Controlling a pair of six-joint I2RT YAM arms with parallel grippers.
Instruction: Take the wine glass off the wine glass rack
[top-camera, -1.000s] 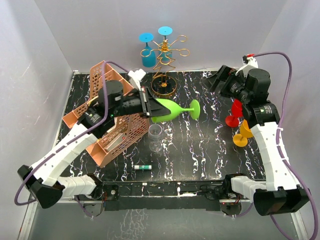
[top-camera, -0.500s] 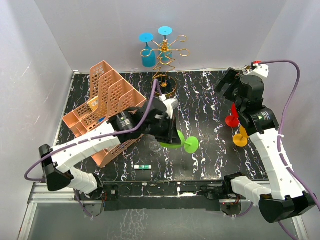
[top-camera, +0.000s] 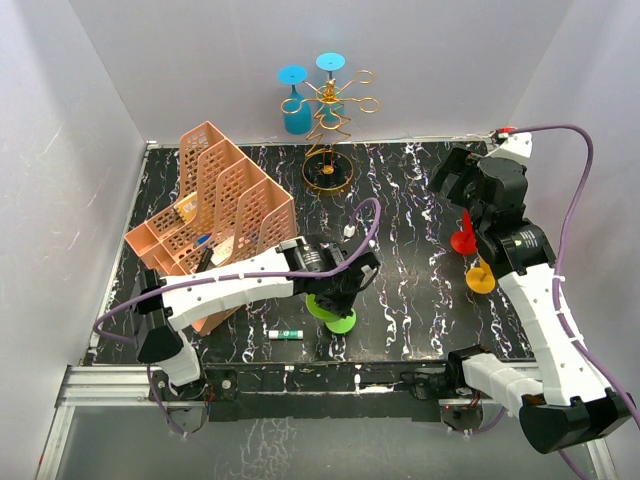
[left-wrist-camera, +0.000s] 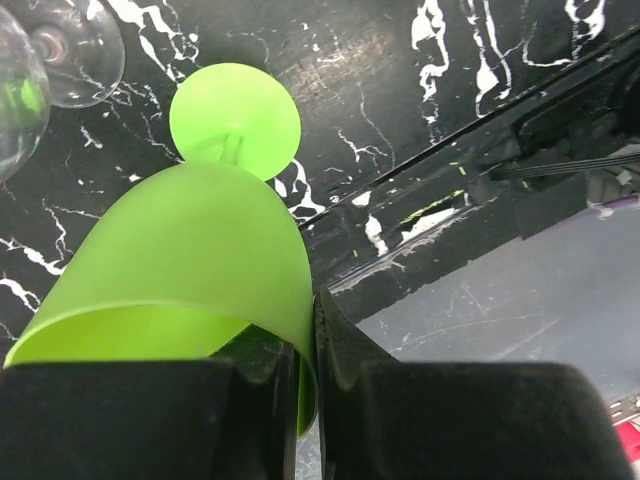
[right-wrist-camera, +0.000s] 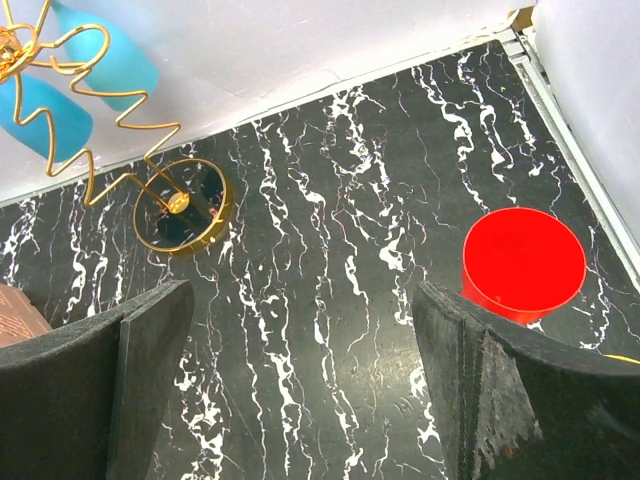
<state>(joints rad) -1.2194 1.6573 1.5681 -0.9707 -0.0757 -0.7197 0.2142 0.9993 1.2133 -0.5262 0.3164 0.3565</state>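
Well, from the top view, the left arm reaches over to the near middle of the black table (top-camera: 420, 230). The left gripper (top-camera: 330, 292) is closed on the green wine glass (top-camera: 338, 320). The glass is low over the table, far from the wine glass rack (top-camera: 335, 108) at the back. Two blue glasses (top-camera: 296, 112) hang upside down on the rack. A pink mesh organizer (top-camera: 215, 210) sits on the left. A red glass (top-camera: 462, 241) and a yellow glass (top-camera: 480, 279) are on the right. The right gripper (top-camera: 450, 180) is up above the table, near the red glass, with its jaws wide apart and nothing in them.

In the left wrist view, the left gripper (left-wrist-camera: 308, 345) pinches the thin rim of the green wine glass (left-wrist-camera: 180, 265) between its fingers (left-wrist-camera: 420, 420). The round green foot points away, toward the table. I cannot tell if the foot touches the table. A clear glass (left-wrist-camera: 75, 50) is just beside it.

In the right wrist view, the right gripper (right-wrist-camera: 300, 300) is open, and its two dark fingers (right-wrist-camera: 130, 390) hold nothing. Below are the red glass (right-wrist-camera: 523, 262) and the gold wine glass rack (right-wrist-camera: 178, 203), well apart from each other. The blue glasses (right-wrist-camera: 45, 120) hang from the rack.
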